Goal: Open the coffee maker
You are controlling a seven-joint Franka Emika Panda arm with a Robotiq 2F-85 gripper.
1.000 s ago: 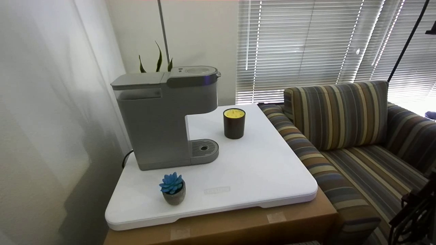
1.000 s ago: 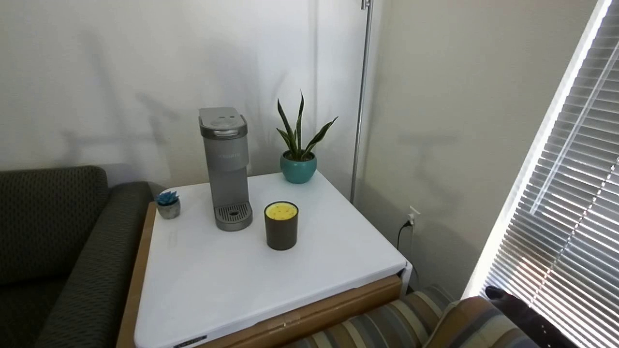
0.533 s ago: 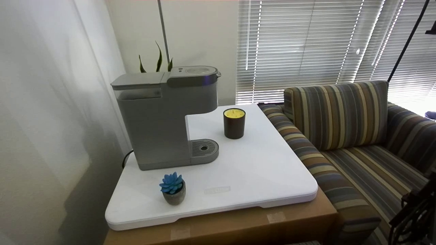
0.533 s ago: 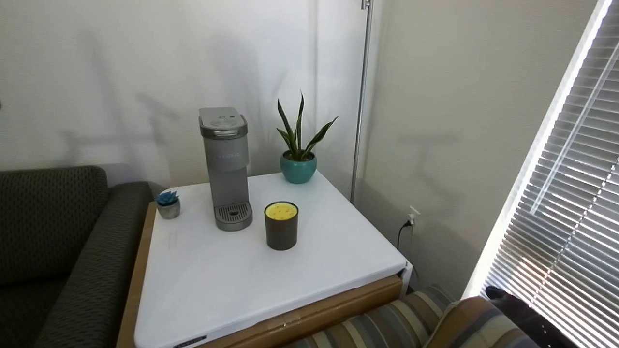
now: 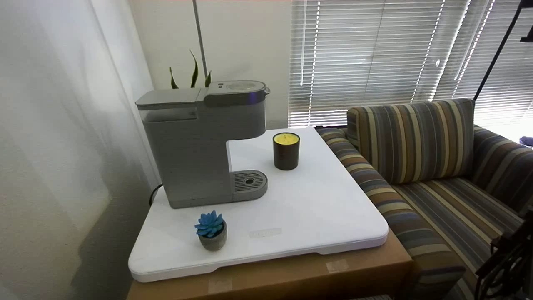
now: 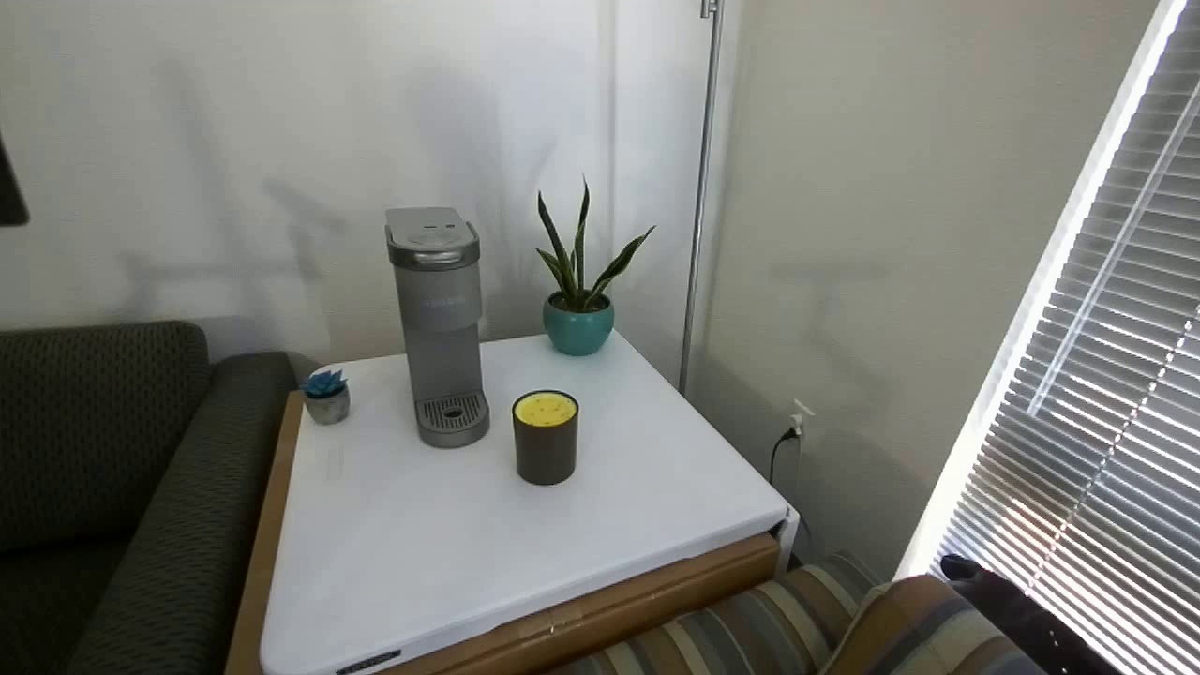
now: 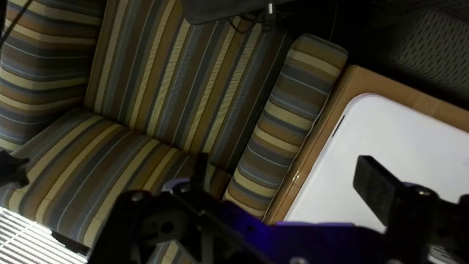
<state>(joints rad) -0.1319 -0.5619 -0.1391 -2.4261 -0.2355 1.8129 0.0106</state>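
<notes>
"While my gripper (image 7: 285,170) hangs with its fingers (image 7: 373,187) spread wide apart, the wrist view sets one before the striped armchair (image 7: 157,88) and its partner before the white tabletop (image 7: 421,146)."

"And the coffee maker (image 5: 193,156)?"

"Upright on that tabletop in both exterior views, its top lid (image 5: 237,87) down."

"What stands around it?"

"A dark candle jar (image 5: 286,155) near its drip base (image 5: 250,192), a blue succulent (image 5: 210,225) near its flank, and, in an exterior view, a teal pot (image 6: 578,328) near the far corner."
</notes>
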